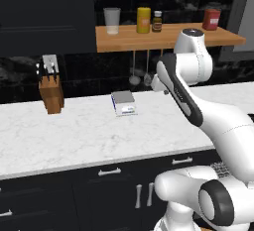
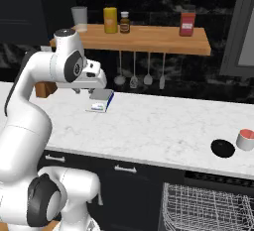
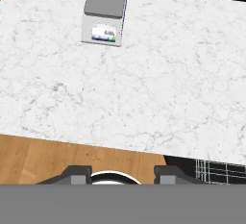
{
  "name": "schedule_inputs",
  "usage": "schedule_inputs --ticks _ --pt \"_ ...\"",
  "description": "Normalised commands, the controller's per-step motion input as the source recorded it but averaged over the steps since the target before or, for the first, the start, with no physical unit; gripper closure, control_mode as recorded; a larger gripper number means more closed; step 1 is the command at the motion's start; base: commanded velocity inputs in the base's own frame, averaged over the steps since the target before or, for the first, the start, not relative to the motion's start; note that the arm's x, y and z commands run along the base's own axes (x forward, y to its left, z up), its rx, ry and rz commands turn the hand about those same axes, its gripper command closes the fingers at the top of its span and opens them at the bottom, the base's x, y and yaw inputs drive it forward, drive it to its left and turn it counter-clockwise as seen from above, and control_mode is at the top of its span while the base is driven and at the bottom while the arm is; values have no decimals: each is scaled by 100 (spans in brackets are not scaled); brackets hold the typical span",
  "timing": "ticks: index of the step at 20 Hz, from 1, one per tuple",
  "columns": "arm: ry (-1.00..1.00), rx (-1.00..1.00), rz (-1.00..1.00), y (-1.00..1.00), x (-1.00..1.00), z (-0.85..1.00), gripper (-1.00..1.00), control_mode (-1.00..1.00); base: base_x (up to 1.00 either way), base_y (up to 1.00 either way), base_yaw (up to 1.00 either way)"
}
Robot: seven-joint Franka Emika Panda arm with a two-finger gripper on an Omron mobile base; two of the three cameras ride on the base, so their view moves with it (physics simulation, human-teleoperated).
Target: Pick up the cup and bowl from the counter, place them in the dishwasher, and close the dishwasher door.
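The cup (image 2: 245,139), white with a red-pink top, stands at the right end of the counter (image 2: 158,126), with the black bowl (image 2: 222,148) just left of it. My gripper (image 2: 84,91) hangs far to their left, above the counter near a scale, and points down. In the hand view the gripper (image 3: 122,174) is open, its fingertips (image 3: 77,172) apart with nothing between them. The dishwasher (image 2: 218,178) sits below the cup and bowl with its silver wire rack (image 2: 208,207) pulled out. The dishwasher door is lowered open under the rack.
A grey kitchen scale (image 3: 103,14) sits on the counter by the gripper. A knife block (image 1: 51,93) stands at the left. The wooden shelf (image 2: 144,39) above carries a tumbler (image 2: 79,18), jars and a red canister (image 2: 187,24). Utensils (image 2: 134,71) hang under it.
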Motion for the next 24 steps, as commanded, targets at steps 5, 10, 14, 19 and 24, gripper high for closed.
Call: schedule_inputs --ticks 5,10,14,19,24 --pt "0 0 0 0 0 0 -100 100 -2 0 0" --pt "0 0 0 0 0 0 -100 100 0 0 -41" --pt "0 0 0 0 0 0 -100 100 0 4 -57" --pt "0 0 0 0 0 0 -100 100 0 22 -59" --pt "0 0 0 0 0 0 -100 100 0 28 -55"
